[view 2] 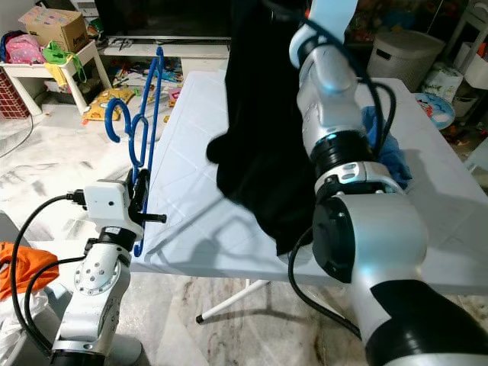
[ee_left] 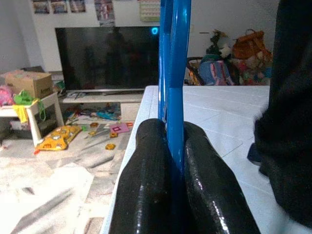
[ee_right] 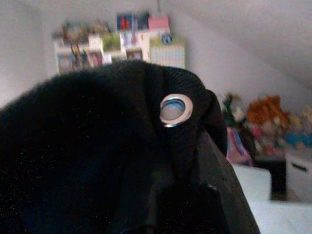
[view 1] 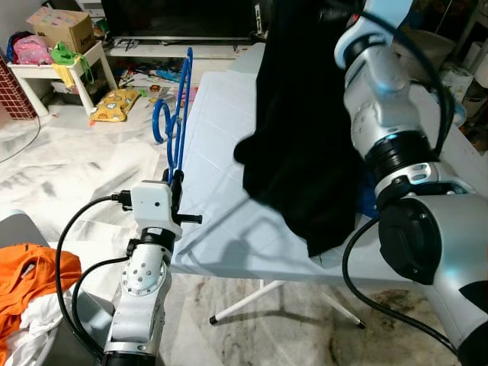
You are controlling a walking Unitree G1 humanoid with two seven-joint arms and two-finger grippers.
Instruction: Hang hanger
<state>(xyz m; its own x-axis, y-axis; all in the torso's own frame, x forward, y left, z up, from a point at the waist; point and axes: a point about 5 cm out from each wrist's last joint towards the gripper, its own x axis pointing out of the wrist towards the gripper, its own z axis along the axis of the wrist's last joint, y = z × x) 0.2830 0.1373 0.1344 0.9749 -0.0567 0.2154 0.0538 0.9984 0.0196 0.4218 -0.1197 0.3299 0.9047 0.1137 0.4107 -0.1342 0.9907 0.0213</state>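
A blue plastic hanger (view 1: pixel 180 107) stands upright at the left edge of the white table (view 1: pixel 221 137), its hook curling out to the left. My left gripper (ee_left: pixel 171 127) is shut on the hanger's (ee_left: pixel 174 58) shoulder, just off the table's near left corner. My right arm (view 1: pixel 381 99) reaches up over the table and holds a black garment (view 1: pixel 305 130) that hangs down above the tabletop. In the right wrist view, my right gripper (ee_right: pixel 195 165) is shut on the black garment's (ee_right: pixel 87 146) edge beside a metal eyelet (ee_right: pixel 176 110).
Orange and white clothes (view 1: pixel 30 278) lie in a heap at my lower left. A blue cloth (view 2: pixel 389 152) lies on the table behind my right arm. Toys litter the floor by a small white side table (view 1: pixel 61 69). A TV stand (view 1: pixel 175 46) is beyond.
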